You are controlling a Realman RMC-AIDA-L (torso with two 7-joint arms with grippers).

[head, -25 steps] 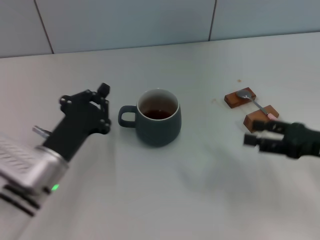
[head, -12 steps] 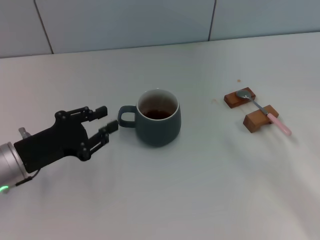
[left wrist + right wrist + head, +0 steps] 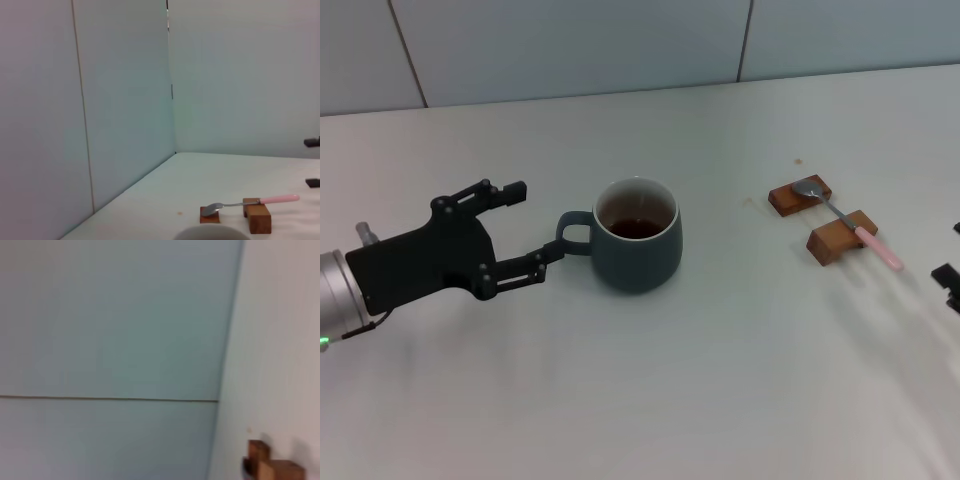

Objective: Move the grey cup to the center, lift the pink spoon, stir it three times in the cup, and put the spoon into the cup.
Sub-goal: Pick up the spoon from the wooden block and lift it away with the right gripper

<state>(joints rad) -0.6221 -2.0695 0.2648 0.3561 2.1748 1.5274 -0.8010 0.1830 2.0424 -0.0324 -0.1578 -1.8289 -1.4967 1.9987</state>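
Note:
The grey cup [image 3: 638, 247] stands near the table's middle with dark liquid inside, its loop handle [image 3: 573, 233] turned toward my left gripper [image 3: 532, 222]. That gripper is open, holds nothing, and its nearer fingertip [image 3: 550, 255] sits right at the handle. The pink spoon [image 3: 850, 225] lies across two brown wooden blocks [image 3: 840, 240] at the right; in the left wrist view the spoon [image 3: 250, 202] shows beyond the cup's rim [image 3: 212, 232]. My right gripper [image 3: 951, 252] pokes in at the right edge, open and empty, just right of the spoon's handle.
A tiled wall [image 3: 620, 40] runs along the table's far edge. The second wooden block [image 3: 800, 195] bears the spoon's handle. The right wrist view shows the blocks [image 3: 272, 465] and the wall.
My left gripper has spread its fingers wider and its near fingertip has come up to the cup's handle. My right gripper, gone half a second ago, shows again at the right edge.

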